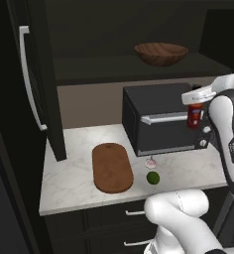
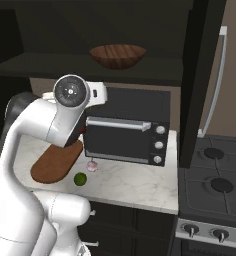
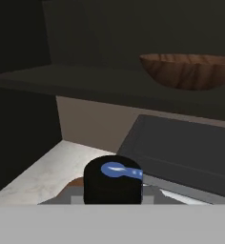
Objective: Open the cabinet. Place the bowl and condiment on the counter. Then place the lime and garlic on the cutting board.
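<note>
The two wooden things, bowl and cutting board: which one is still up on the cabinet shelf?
The bowl: round and deep-sided, it sits on the dark shelf above the black oven. The cutting board is the flat oblong one lying on the counter.

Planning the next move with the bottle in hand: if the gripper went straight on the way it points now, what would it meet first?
Probably the back wall between shelf and toaster oven; depth is unclear.

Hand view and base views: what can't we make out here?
- Fingers: hidden in the hand view behind the bottle's black cap; grip contact not visible.
- Bottle: in the left base view, partly covered by the hand and forearm.
- Bowl: cut off by the hand view's right edge.
- Cutting board: in the right base view, its far end is behind the arm.
</note>
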{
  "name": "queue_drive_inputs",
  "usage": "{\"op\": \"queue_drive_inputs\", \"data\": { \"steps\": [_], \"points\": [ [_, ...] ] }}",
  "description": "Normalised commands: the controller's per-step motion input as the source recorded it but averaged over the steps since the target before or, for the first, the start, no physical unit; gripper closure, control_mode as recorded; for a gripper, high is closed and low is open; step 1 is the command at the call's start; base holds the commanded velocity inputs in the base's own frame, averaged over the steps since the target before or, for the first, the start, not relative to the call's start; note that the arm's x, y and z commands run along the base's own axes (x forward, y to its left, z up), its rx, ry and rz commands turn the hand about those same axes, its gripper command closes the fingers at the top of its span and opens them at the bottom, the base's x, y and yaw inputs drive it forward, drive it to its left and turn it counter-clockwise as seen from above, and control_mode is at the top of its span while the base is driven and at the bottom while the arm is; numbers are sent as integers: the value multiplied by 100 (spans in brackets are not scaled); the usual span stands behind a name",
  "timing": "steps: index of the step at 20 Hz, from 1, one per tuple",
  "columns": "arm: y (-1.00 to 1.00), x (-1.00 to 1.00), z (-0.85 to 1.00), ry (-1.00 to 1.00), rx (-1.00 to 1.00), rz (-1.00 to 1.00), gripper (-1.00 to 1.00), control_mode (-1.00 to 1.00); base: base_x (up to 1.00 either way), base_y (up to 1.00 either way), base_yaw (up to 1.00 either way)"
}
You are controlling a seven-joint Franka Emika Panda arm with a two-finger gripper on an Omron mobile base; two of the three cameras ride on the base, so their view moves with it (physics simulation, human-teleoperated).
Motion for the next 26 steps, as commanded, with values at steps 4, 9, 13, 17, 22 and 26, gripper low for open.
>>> {"op": "queue_drive_inputs", "data": {
  "steps": [4, 9, 13, 17, 22, 26],
  "points": [
    [-15, -17, -22, 0, 0, 5, 100, -100, 0, 0, 0],
    [-14, -10, -21, 0, 0, 5, 100, -100, 0, 0, 0],
    [-12, -13, -22, 0, 0, 5, 100, -100, 0, 0, 0],
    [-4, -11, -24, 0, 0, 6, 100, -100, 0, 0, 0],
    [-6, -6, -28, 0, 0, 7, 100, -100, 0, 0, 0],
    [-8, -7, -31, 0, 0, 7, 100, -100, 0, 0, 0]
  ]
}}
